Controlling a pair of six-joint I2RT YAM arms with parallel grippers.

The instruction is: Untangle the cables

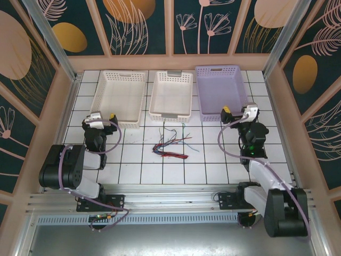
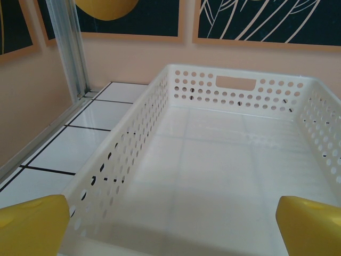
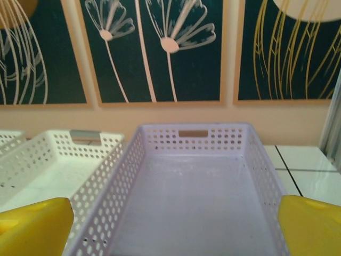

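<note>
The cables [image 1: 171, 145] lie in a small tangle of red, blue, black and green wires on the white tiled table, just in front of the middle basket. My left gripper [image 1: 104, 117] rests at the left, near the left white basket's front corner, well apart from the tangle. Its yellow fingertips [image 2: 32, 224] stand wide apart with nothing between them. My right gripper [image 1: 235, 111] sits at the right, by the lilac basket's front edge, also far from the wires. Its yellow fingertips [image 3: 34, 226] are spread open and empty.
Three empty perforated baskets line the back: a white one [image 1: 101, 93] [image 2: 138, 133], a smaller white one [image 1: 155, 96] [image 3: 32, 154] and a lilac one [image 1: 201, 90] [image 3: 130, 176]. Wooden walls and aluminium posts [image 2: 66, 48] fence the table in.
</note>
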